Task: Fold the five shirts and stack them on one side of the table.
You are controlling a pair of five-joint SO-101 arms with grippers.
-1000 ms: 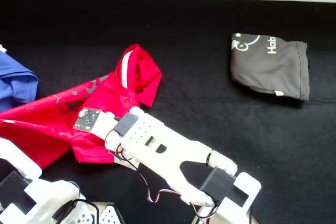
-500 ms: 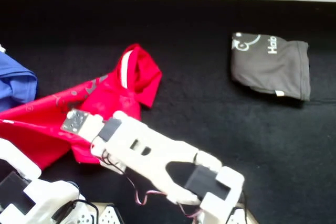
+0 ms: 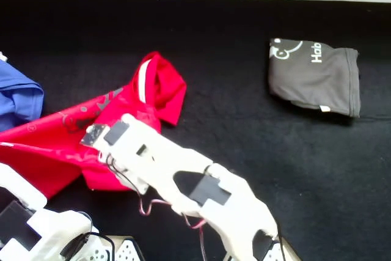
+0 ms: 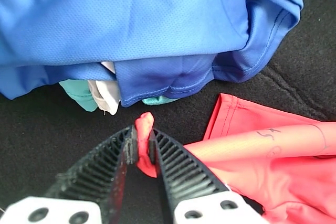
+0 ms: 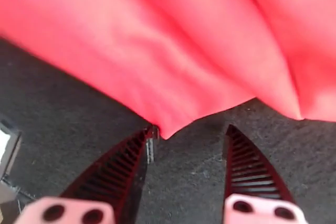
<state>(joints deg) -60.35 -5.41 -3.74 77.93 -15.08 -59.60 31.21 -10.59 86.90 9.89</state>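
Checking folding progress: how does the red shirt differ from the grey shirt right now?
The red shirt lies spread out and rumpled; the grey shirt is folded into a compact rectangle. The left gripper pinches a corner of the red shirt; nothing touches the grey shirt. Both lie on the black table.

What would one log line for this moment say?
left jaws: shut on red shirt corner | right jaws: open at red shirt edge | grey shirt: folded | blue shirt: bunched
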